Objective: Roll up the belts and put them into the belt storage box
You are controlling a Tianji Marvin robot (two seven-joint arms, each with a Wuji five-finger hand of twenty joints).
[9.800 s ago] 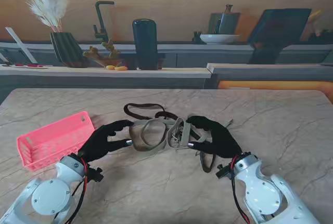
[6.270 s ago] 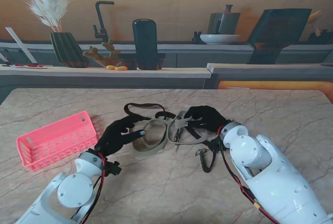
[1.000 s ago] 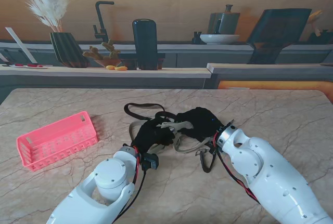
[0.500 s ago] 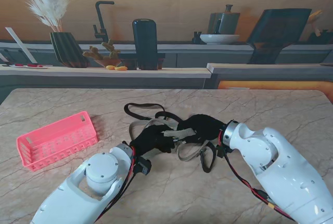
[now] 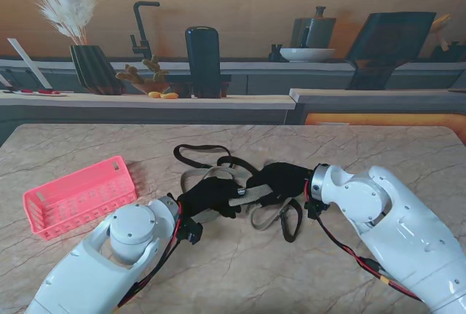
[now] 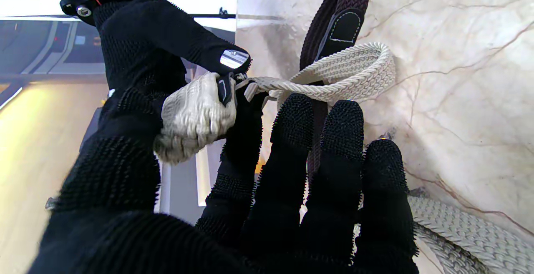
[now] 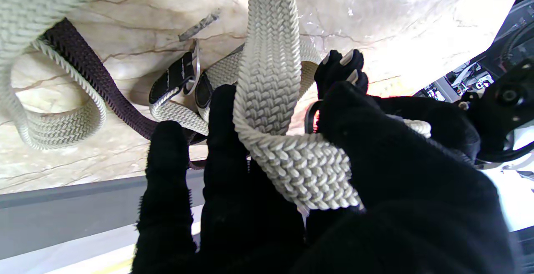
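Both my hands are at the middle of the marble table (image 5: 378,161), working the same beige woven belt (image 5: 256,194).

Left hand (image 5: 207,196): closed on the beige belt. Left wrist view shows a bunched section of it (image 6: 196,115) pinched between my thumb and forefinger, other fingers (image 6: 292,140) extended past it, not wrapped. Beyond them the belt forms a loop standing on edge on the table (image 6: 459,57).

Right hand (image 5: 280,180): also clamped on the beige belt. Right wrist view shows the strap (image 7: 271,78) draped over my fingers (image 7: 225,140) and pressed under the thumb, running from there out onto the table (image 7: 375,28). My left hand's fingertips show just past that thumb, touching the same strap.

The two hands are nearly touching, a short span of belt taut between them. The rest of the beige belt lies in loose curves under and nearer to me than the hands.

Dark brown belt (image 5: 198,152): on the table, looped farther from me than the hands, one end running under the beige one. Its strap crosses the beige loops in both wrist views (image 6: 333,19) (image 7: 96,82). Neither hand holds it.

Pink storage box (image 5: 76,196): on the table to my left, well apart from the belts, nothing visible in it.
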